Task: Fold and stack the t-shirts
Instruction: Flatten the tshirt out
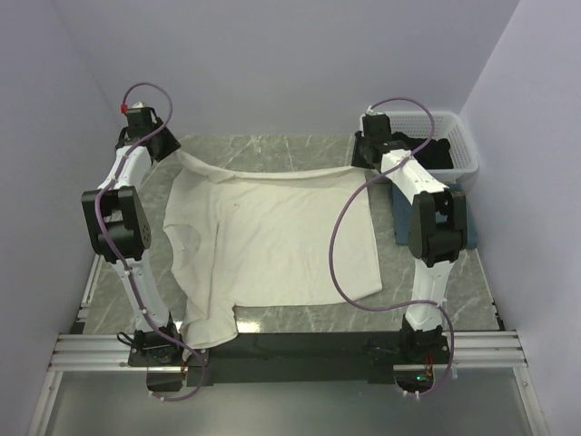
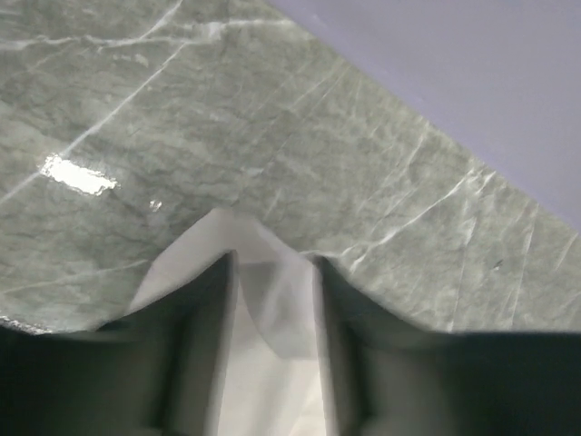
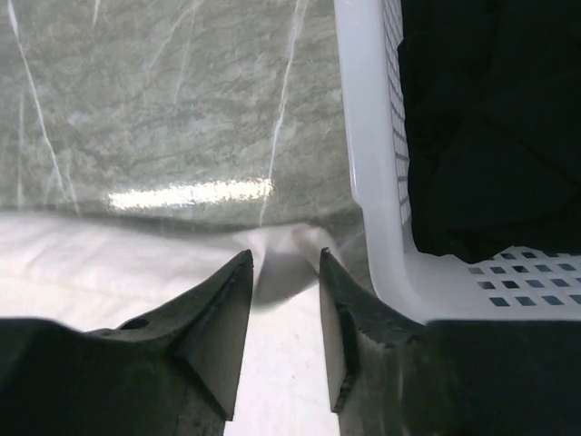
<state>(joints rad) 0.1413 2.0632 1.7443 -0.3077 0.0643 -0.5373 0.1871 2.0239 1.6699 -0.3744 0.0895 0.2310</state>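
**Shirt laid out, both claws loose at the far hem**

The cream-white t-shirt (image 1: 281, 241) lies spread over the middle of the tabletop (image 1: 272, 147), its far hem running from 11 o'clock to 1 o'clock. The left claw (image 2: 272, 263) sits at the 11 o'clock corner and the right claw (image 3: 286, 259) at the 1 o'clock corner. Each stands part open with cloth lying in the gap, and no pinch is visible.

The likeliest trouble is a snag. If either claw pulls away low, a finger could catch the loose hem and ruck up the flat cloth. The right arm's purple cable (image 1: 340, 245) loops across the shirt's right half, so an arm swing may drag wrinkles into it. At 9 o'clock the left side is bunched, which would probably fold crooked unless smoothed. At 7 o'clock a corner overlaps the dark rail (image 1: 300, 345) at the near edge and could slide off.

The white basket (image 3: 372, 182) stands just beside the right claw, holding the black t-shirt (image 3: 481, 118); a sideways move there could knock it. The slate-blue t-shirt (image 1: 400, 222) lies at 3 o'clock, mostly hidden behind the right arm.
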